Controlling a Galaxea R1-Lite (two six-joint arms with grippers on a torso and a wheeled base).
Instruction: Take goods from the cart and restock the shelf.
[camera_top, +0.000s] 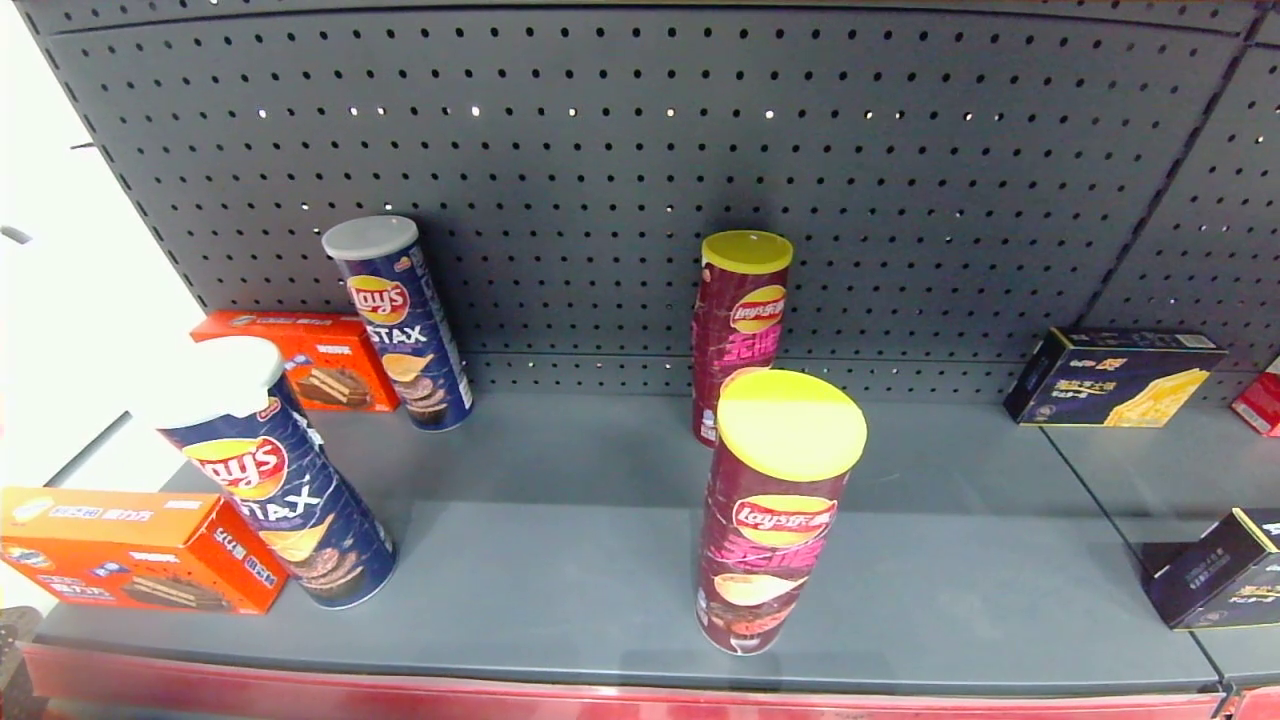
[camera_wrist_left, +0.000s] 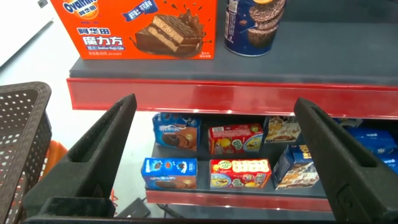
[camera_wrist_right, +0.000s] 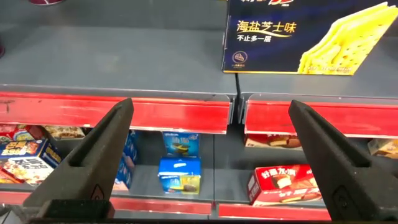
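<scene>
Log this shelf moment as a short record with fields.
shelf: grey, pegboard back
blue cans: two, upright, left
maroon cans: two, upright, yellow lids, middle
orange boxes: two, far left
dark boxes: two, right
left gripper: open, empty, facing shelf front
right gripper: open, empty, facing shelf front
basket: dark, perforated, near left gripper

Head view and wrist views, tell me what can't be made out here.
- Left wrist view: the dark basket is cut by the picture's edge, and its contents are out of sight.
- Head view: the rear maroon can has its base hidden behind the front maroon can.
- Head view: the red box at far right is cut by the edge.
</scene>
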